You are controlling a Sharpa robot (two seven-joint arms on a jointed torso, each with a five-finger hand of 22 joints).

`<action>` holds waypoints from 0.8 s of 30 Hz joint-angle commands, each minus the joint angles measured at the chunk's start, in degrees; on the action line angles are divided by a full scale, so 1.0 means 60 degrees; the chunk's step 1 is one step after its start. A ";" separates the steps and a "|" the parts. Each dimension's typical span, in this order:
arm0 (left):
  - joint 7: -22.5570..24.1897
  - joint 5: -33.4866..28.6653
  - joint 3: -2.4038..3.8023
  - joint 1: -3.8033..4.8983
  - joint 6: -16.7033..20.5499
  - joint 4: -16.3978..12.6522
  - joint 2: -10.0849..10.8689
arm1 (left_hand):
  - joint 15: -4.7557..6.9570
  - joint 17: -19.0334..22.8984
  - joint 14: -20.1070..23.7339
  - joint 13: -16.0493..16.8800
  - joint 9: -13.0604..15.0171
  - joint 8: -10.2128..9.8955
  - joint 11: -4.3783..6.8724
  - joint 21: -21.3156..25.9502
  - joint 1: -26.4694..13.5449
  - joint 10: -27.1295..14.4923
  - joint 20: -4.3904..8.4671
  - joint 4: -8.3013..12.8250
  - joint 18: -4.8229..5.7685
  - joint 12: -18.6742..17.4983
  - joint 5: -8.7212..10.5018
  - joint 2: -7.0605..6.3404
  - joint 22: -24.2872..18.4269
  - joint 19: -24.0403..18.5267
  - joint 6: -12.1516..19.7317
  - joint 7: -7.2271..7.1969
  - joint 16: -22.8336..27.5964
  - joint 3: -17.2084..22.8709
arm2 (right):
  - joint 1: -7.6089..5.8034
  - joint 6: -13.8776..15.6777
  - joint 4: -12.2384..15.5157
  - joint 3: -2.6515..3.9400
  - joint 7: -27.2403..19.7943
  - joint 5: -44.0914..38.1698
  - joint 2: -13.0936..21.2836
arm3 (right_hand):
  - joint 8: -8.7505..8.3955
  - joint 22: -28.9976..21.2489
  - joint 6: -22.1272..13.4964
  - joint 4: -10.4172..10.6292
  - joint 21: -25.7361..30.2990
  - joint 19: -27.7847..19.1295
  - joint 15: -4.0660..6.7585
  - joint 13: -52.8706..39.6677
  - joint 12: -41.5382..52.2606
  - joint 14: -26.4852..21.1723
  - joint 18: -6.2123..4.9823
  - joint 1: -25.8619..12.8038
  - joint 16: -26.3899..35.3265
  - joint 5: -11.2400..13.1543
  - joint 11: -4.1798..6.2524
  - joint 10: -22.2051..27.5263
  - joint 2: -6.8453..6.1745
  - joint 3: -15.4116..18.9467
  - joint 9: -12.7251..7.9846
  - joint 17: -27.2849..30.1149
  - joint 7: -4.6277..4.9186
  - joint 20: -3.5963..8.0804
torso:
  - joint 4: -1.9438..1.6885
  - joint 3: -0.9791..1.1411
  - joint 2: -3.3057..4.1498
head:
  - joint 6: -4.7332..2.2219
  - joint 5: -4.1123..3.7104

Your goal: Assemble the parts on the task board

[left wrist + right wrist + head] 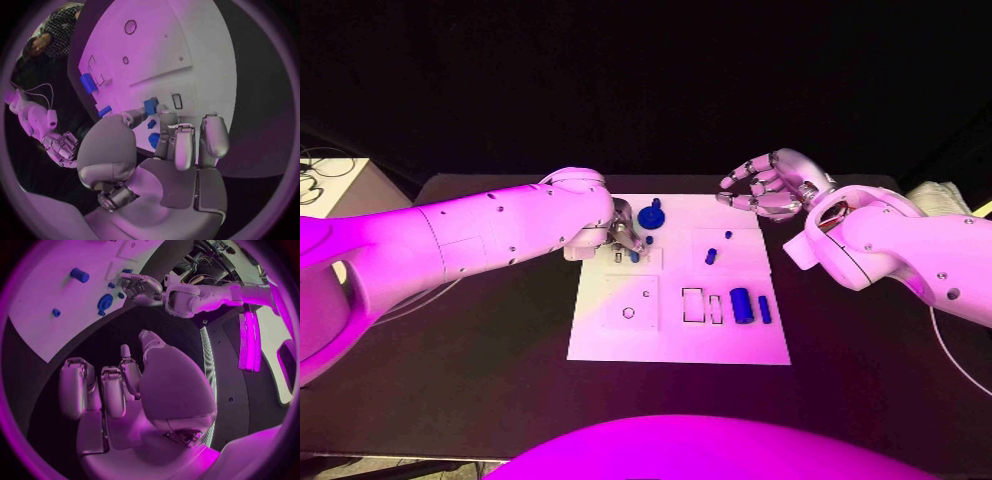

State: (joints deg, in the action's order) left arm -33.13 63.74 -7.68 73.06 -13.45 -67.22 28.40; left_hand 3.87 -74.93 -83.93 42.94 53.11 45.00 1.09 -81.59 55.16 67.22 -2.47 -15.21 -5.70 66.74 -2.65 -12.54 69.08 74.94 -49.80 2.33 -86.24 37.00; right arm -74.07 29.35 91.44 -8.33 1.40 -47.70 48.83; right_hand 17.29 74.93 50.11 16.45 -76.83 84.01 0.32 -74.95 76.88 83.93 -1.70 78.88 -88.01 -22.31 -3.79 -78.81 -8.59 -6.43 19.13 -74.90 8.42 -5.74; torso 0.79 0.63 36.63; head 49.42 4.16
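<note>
In the head view the white task board [678,340] lies at the centre of the black table [473,370]. The left hand [620,232] sits over the board's upper left corner, beside a round blue part [653,213] that stands near the top edge. A small blue part [711,255] stands right of centre in the upper half of the board, and a larger blue block [740,304] lies with a slim blue bar [764,308] in the lower right, next to two outlined slots.

The left wrist view gives what the head camera cannot: the fingers [178,145] are curled down over the board with a blue part [150,106] at their tips, touching or nearly so (whether it is truly pinched I cannot tell). One more small blue piece and the round blue part sit just beneath those tips.

The right hand [764,187] hovers above the table at the upper right of the head frame, just off the board's top right corner, its fingers curled inward. The right wrist view shows its fingers [112,390] bent over bare dark table with nothing between them, and, at that frame's upper left, the board with the round part and the left hand across it.
</note>
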 commanded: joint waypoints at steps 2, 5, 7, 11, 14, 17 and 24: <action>-0.0157 -0.0075 -0.0061 -0.0098 -0.0450 0.0043 -0.0022 | 0.0037 -0.1250 -0.0613 -0.0012 0.0020 -0.0084 -0.0017 0.0059 -0.0145 -0.0052 -0.0012 -0.0167 0.0179 -0.0009 -0.0062 0.0018 -0.0016 0.0026 -0.0034 0.0072 0.0032 -0.0337 | 0.0006 -0.0024 0.0027 0.0001 -0.0056 -0.0106 0.0008 | 0.0059 0.1430 -0.0059 0.0005 0.0014 0.0256 0.0052 -0.0505 -0.0020 0.0855 -0.0176 -0.0091 0.0027 -0.0012 0.0020 0.0025 -0.0015 -0.0061 0.0012 -0.1926 0.0011 0.0094 | -0.0007 -0.0002 -0.0002 | 0.0015 0.0001; -0.0173 -0.0060 -0.0061 -0.0098 -0.0462 0.0068 -0.0028 | 0.0035 -0.1239 -0.0608 -0.0015 0.0027 -0.0103 -0.0018 0.0062 -0.0165 -0.0062 -0.0015 -0.0218 0.0179 -0.0010 -0.0062 0.0026 -0.0015 0.0026 -0.0032 0.0073 0.0038 -0.0533 | 0.0006 -0.0019 0.0030 0.0001 -0.0058 -0.0106 0.0012 | 0.0059 0.1430 -0.0059 0.0005 0.0014 0.0256 0.0052 -0.0505 -0.0020 0.0855 -0.0176 -0.0091 0.0027 -0.0012 0.0020 0.0025 -0.0015 -0.0061 0.0012 -0.1926 0.0011 0.0094 | -0.0007 0.0000 -0.0008 | 0.0021 0.0000; -0.0179 -0.0053 -0.0061 -0.0098 -0.0464 0.0085 -0.0032 | 0.0035 -0.1242 -0.0609 -0.0016 0.0028 -0.0106 -0.0018 0.0061 -0.0172 -0.0063 -0.0015 -0.0223 0.0179 -0.0011 -0.0062 0.0030 -0.0013 0.0028 -0.0032 0.0073 0.0037 -0.0564 | 0.0006 -0.0018 0.0032 0.0001 -0.0059 -0.0106 0.0014 | 0.0061 0.1418 -0.0062 0.0007 0.0038 0.0248 0.0051 -0.0479 -0.0048 0.0848 -0.0181 -0.0098 0.0041 -0.0007 0.0019 0.0049 -0.0016 -0.0062 0.0012 -0.1902 0.0012 0.0094 | -0.0007 0.0002 -0.0010 | 0.0020 0.0002; -0.0187 -0.0041 -0.0061 -0.0098 -0.0469 0.0117 -0.0041 | 0.0034 -0.1246 -0.0609 -0.0014 0.0037 -0.0137 -0.0018 0.0066 -0.0275 -0.0071 -0.0017 -0.0248 0.0178 -0.0009 -0.0063 0.0094 -0.0012 0.0027 -0.0035 0.0071 0.0036 -0.0871 | 0.0006 -0.0023 0.0033 0.0001 -0.0059 -0.0106 0.0017 | 0.0064 0.1418 -0.0064 0.0012 0.0039 0.0248 0.0051 -0.0486 -0.0040 0.0851 -0.0181 -0.0112 0.0036 0.0002 0.0017 0.0043 -0.0019 -0.0060 0.0012 -0.1911 0.0013 0.0093 | -0.0004 -0.0001 -0.0008 | 0.0022 0.0005; -0.0189 -0.0038 -0.0061 -0.0098 -0.0467 0.0123 -0.0044 | 0.0035 -0.1250 -0.0611 -0.0007 0.0038 -0.0139 -0.0018 0.0067 -0.0282 -0.0068 -0.0017 -0.0248 0.0178 -0.0005 -0.0064 0.0100 -0.0015 0.0025 -0.0036 0.0070 0.0034 -0.0894 | 0.0006 -0.0026 0.0033 0.0001 -0.0058 -0.0106 0.0017 | 0.0064 0.1418 -0.0064 0.0012 0.0039 0.0248 0.0051 -0.0486 -0.0040 0.0851 -0.0181 -0.0112 0.0036 0.0002 0.0017 0.0043 -0.0019 -0.0060 0.0012 -0.1911 0.0013 0.0093 | -0.0005 -0.0001 -0.0004 | 0.0017 0.0009; -0.0186 -0.0038 -0.0060 -0.0098 -0.0461 0.0122 -0.0045 | 0.0035 -0.1252 -0.0611 -0.0014 0.0039 -0.0140 -0.0016 0.0064 -0.0268 -0.0072 -0.0017 -0.0237 0.0179 -0.0009 -0.0064 0.0109 -0.0006 0.0031 -0.0036 0.0068 0.0033 -0.0908 | 0.0006 -0.0029 0.0032 0.0001 -0.0056 -0.0106 0.0018 | 0.0064 0.1418 -0.0064 0.0012 0.0039 0.0248 0.0051 -0.0486 -0.0040 0.0851 -0.0181 -0.0112 0.0036 0.0002 0.0017 0.0043 -0.0019 -0.0060 0.0012 -0.1911 0.0013 0.0093 | -0.0004 -0.0002 -0.0001 | 0.0017 0.0005; -0.0111 -0.0077 -0.0058 -0.0099 -0.0338 0.0004 0.0052 | 0.0039 -0.1252 -0.0611 -0.0028 0.0048 -0.0152 -0.0011 0.0072 -0.0150 -0.0081 -0.0015 -0.0205 0.0176 -0.0016 -0.0065 0.0139 -0.0021 0.0020 -0.0033 0.0062 0.0033 -0.0991 | 0.0006 -0.0032 0.0034 0.0001 -0.0052 -0.0106 0.0027 | 0.0064 0.1418 -0.0064 0.0012 0.0039 0.0248 0.0051 -0.0486 -0.0040 0.0851 -0.0181 -0.0112 0.0036 0.0002 0.0017 0.0043 -0.0019 -0.0060 0.0012 -0.1911 0.0013 0.0093 | -0.0004 -0.0002 -0.0001 | 0.0009 0.0008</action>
State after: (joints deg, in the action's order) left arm -33.14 63.72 -7.63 73.08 -13.92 -67.07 28.51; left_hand 3.87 -74.92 -83.93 42.85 53.40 44.33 1.01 -81.38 54.17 67.15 -2.47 -16.43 -5.70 66.74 -2.86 -12.02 69.05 74.94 -50.13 2.42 -86.24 31.35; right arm -74.07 29.38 91.54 -8.33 1.40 -47.76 48.96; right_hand 17.29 74.91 50.11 16.45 -76.83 84.01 0.32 -74.93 76.88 83.93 -1.70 78.88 -88.01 -22.31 -3.79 -78.81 -8.59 -6.43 19.12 -74.94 8.42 -5.74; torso 0.76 0.62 36.60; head 49.53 4.21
